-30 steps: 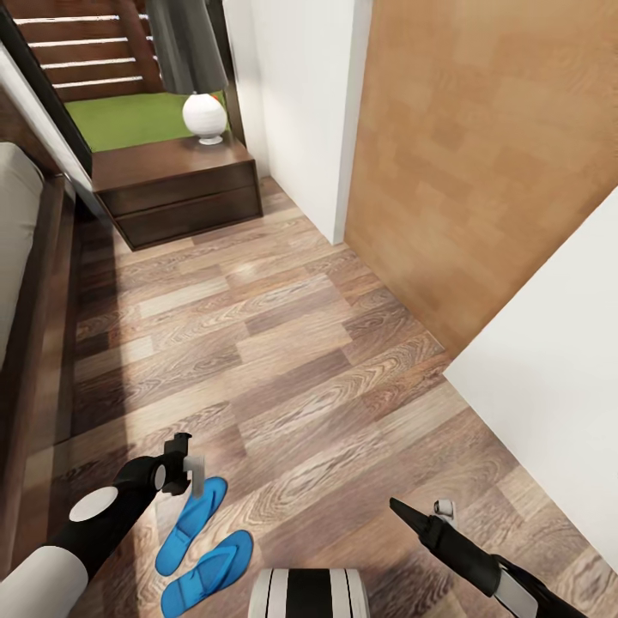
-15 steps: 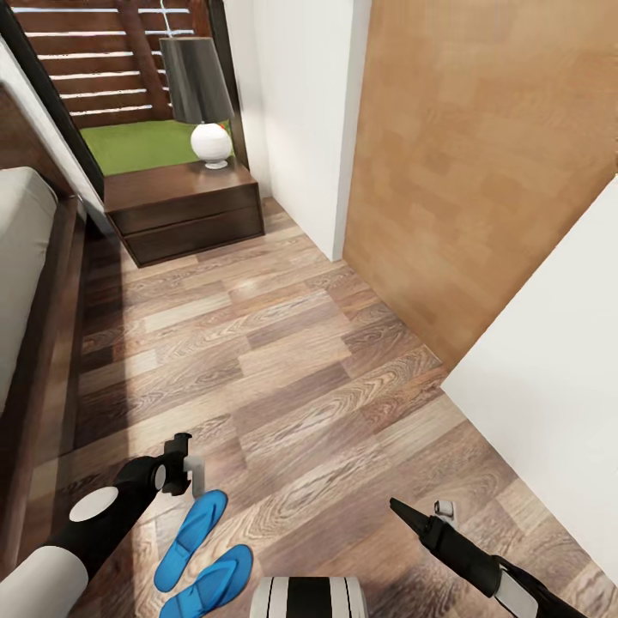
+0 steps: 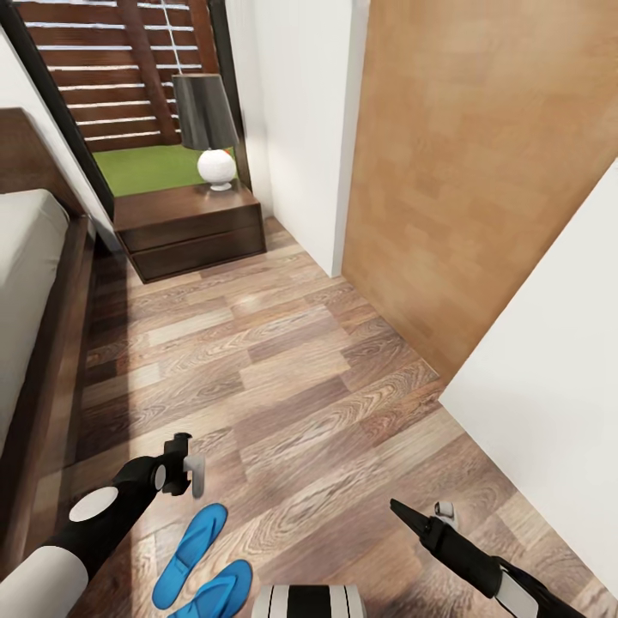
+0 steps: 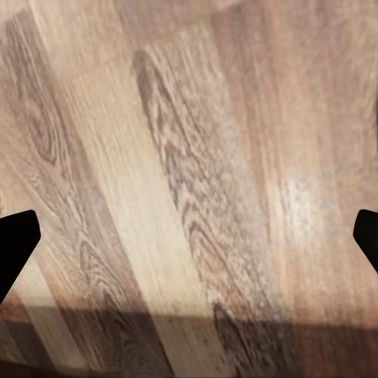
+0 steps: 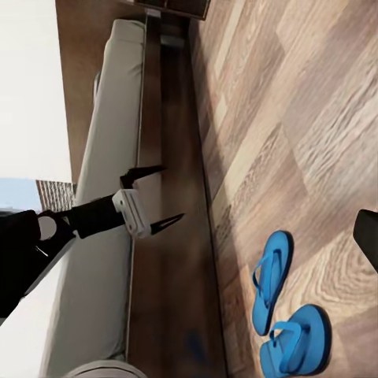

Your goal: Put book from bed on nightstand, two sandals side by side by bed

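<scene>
Sandals (image 3: 199, 562), lower left: I judge them light, floppy; pinch mid-sole edge. Left gripper (image 3: 190, 464) and right gripper (image 3: 422, 511) jaws spread, empty.

two blue sandals (image 5: 287, 319) lie side by side, almost touching, on the wood-plank floor (image 5: 299, 118) ahead of the jaws. beyond them run the bed's dark frame (image 5: 169, 236) and grey mattress (image 5: 102, 236). the left gripper (image 5: 153, 197) hangs there with fingers spread, holding nothing.
</scene>
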